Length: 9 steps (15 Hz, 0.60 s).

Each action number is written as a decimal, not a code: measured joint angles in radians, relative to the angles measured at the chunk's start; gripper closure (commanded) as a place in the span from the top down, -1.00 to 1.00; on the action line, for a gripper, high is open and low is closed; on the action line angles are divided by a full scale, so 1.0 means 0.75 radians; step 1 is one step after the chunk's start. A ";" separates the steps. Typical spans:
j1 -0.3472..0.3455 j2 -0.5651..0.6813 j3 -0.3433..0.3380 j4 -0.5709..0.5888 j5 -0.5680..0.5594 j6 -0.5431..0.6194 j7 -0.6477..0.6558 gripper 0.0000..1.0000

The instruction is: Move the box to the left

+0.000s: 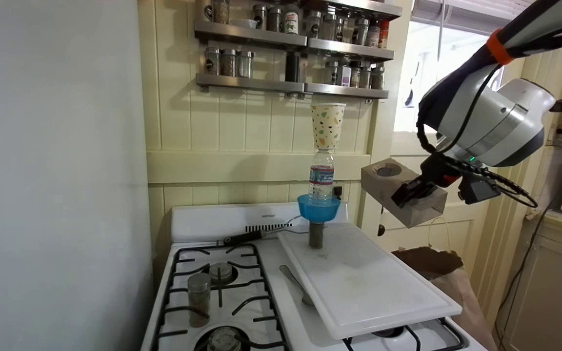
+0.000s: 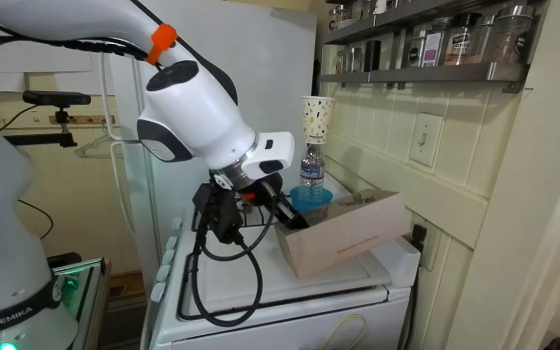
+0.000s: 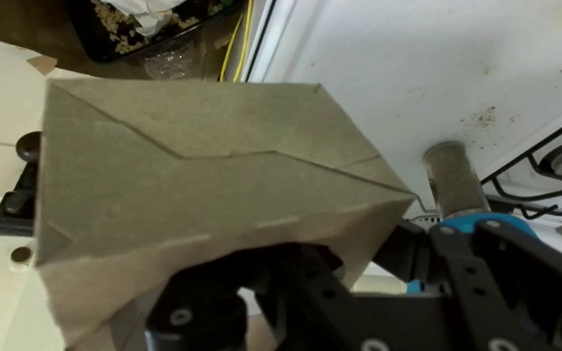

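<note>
Currently we've got the box (image 2: 345, 238) up in the air, tilted, higher than the white cutting board (image 1: 369, 287) & near that board's right-hand edge in an exterior view. The gripper (image 1: 402, 196) has its fingers (image 2: 295, 222) drawn tog. on the box's cardboard, toward one end (exactly which flap or edge is pinched btwn them we can't make out, even w/ the wrist view). Nearest obstacle, as we see it: things piled on the board, L of the box in an exterior view, i.e. a spice jar (image 1: 315, 237) at the bottom, a blue bowl (image 1: 319, 210) on that, a water bottle (image 1: 321, 180) upright in the bowl, & a patterned paper cup (image 1: 328, 126) on top, wide end up; bowl, bottle & cup show in both exterior views. Beside the board, on the stove (image 1: 305, 324), we find a spoon (image 1: 294, 280) along the board's edge; a black-handled utensil (image 1: 244, 238) lies toward the back panel (image 1: 222, 224), & another jar (image 1: 199, 300) stands among the grates (image 1: 265, 319), well apart from the box. Higher up, metal shelves (image 1: 249, 83) on the wall (image 2: 367, 104) carry rows of spice containers (image 1: 229, 62), & we've a light switch (image 2: 426, 138) nearby, lower down. A brown paper bag (image 1: 461, 295) stands past the board's edge, lower than the box; in the wrist view we also spot a black tray (image 3: 83, 29) w/ crumbs (image 3: 125, 45) & a crumpled white scrap (image 3: 151, 19), beyond the box.
</note>
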 measured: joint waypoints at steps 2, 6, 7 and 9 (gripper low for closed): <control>0.001 -0.090 0.001 -0.046 0.014 0.052 0.009 -1.00; 0.013 -0.187 0.024 -0.037 0.126 0.155 0.006 -1.00; 0.019 -0.204 0.031 -0.033 0.145 0.182 0.005 -1.00; 0.047 -0.253 0.043 -0.041 0.159 0.249 0.005 -1.00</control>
